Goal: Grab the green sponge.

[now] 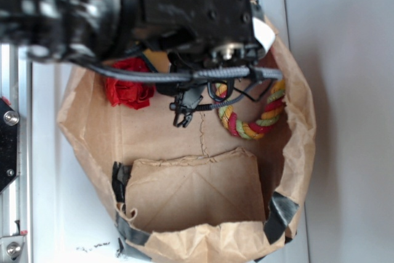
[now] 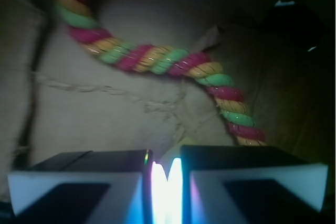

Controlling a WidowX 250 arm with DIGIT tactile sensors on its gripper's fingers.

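Closest to us, in the wrist view, we count one claw (image 2: 165,174) with two dark, white-edged fingers (image 2: 79,182). They stand almost together, with only a thin bright slit between them, and we see nothing gripped there. Just past the fingertips lies creased brown paper, the floor of the one paper bag (image 1: 298,133). Across it runs one twisted rope (image 2: 157,59) in red, yellow and green strands, curving from upper left to lower right.

We cannot make out the green sponge in either view, so we cannot tell where it lies relative to the claw. In the exterior view a small yellowish patch (image 1: 159,60) peeps out under the black arm (image 1: 184,4), up beyond the claw (image 1: 181,112). It is too hidden for us to say whether that is the sponge.

From the exterior view the claw hangs inside the bag, over its floor. It sits between one red crumpled ball (image 1: 128,90) on one side and the rope (image 1: 252,124), bent into an arc, on the other. The ball is near the claw and the rope is just beside it. The bag's rim is rolled down, and we count two patches of dark tape (image 1: 280,214) on its nearer corners.

The bag rests on a white table (image 1: 68,214). A metal rail (image 1: 15,170) with bolts runs along one edge of it. A pale grey surface (image 1: 351,121) lies beyond the other.
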